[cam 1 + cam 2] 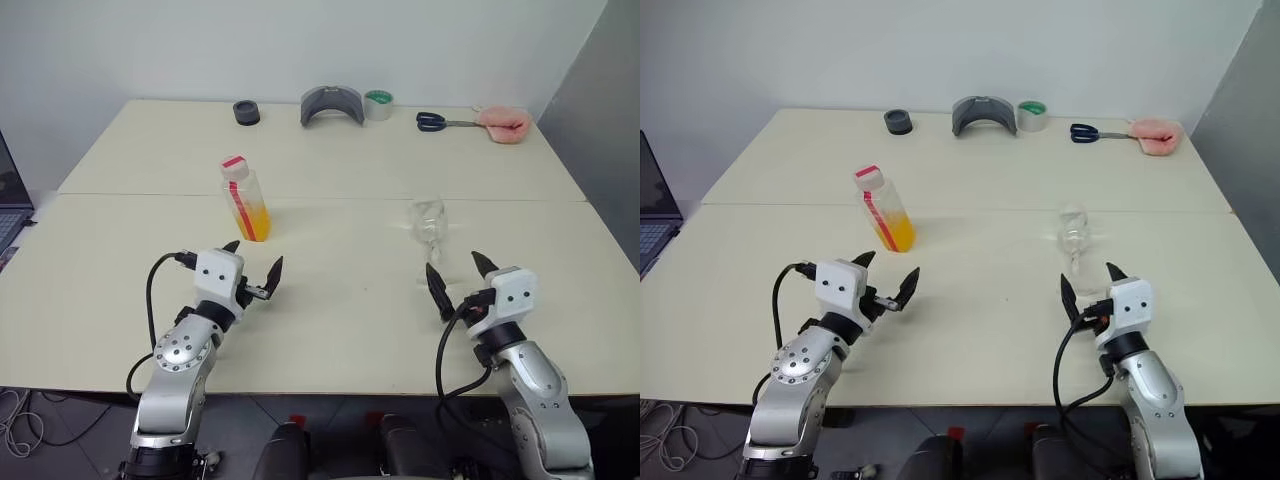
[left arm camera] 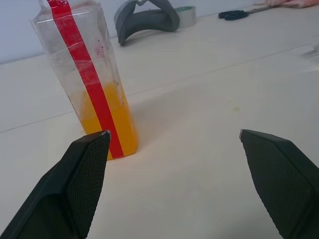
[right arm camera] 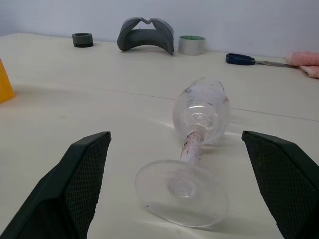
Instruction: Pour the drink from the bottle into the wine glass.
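Bottle [image 1: 245, 199] with orange drink [image 1: 254, 224] stands capped on the surface [image 1: 340, 300], just beyond my left gripper [image 1: 254, 262], fingers wide and empty. Wine glass [image 3: 197, 134] lies on its side ahead of my right gripper [image 1: 458, 270], fingers also spread wide.

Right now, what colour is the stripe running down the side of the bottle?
Red, with pale edges, on the clear bottle; the left wrist view shows it best.

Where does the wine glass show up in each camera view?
Left eye: wine glass lying on its side, right of centre.
Right eye: right of centre.
Left wrist: too little at the frame's edge to tell.
Right wrist: centre, foot nearest.
Shared landmark: grey curved piece.
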Tool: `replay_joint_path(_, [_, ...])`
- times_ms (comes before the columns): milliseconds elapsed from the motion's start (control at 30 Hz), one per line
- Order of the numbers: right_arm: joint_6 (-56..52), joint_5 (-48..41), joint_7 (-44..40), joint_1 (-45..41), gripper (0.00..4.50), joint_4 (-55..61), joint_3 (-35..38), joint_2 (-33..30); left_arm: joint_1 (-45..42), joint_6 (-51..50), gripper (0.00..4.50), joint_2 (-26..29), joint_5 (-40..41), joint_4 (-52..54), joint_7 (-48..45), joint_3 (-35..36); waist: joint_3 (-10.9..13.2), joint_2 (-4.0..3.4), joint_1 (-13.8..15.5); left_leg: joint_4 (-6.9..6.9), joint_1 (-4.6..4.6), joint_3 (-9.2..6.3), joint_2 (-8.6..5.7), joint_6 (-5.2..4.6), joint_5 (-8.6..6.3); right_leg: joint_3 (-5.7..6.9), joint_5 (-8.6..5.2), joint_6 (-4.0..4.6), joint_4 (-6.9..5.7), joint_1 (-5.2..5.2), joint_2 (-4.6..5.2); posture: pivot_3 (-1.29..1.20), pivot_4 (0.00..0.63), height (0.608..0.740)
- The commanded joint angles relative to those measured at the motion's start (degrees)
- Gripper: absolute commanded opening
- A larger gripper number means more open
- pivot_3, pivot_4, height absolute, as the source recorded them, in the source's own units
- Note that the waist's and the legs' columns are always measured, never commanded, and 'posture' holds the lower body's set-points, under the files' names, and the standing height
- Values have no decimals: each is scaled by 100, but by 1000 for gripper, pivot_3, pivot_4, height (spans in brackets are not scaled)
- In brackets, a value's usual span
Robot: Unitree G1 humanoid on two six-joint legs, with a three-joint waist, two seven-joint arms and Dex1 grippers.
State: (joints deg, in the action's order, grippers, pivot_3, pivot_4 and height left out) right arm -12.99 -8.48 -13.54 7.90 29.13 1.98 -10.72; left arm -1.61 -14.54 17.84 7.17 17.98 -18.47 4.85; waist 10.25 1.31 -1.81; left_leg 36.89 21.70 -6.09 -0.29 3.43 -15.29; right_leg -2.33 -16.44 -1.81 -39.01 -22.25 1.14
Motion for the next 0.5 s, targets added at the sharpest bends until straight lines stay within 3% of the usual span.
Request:
replay_joint_path(33, [-32, -67, 43, -40, 4500, 312, 6, 4, -24, 94, 4462, 17, 95, 259, -51, 31, 0, 0, 0, 0, 0, 0, 0, 0, 0, 0, 0, 0, 0, 0, 0, 0, 150, 740])
replay_joint_path(500, [-120, -60, 47, 73, 4500, 355, -29, 56, -68, -47, 4462, 207, -62, 214, -130, -87, 0, 0, 0, 0, 0, 0, 0, 0, 0, 0, 0, 0, 0, 0, 0, 0, 150, 740])
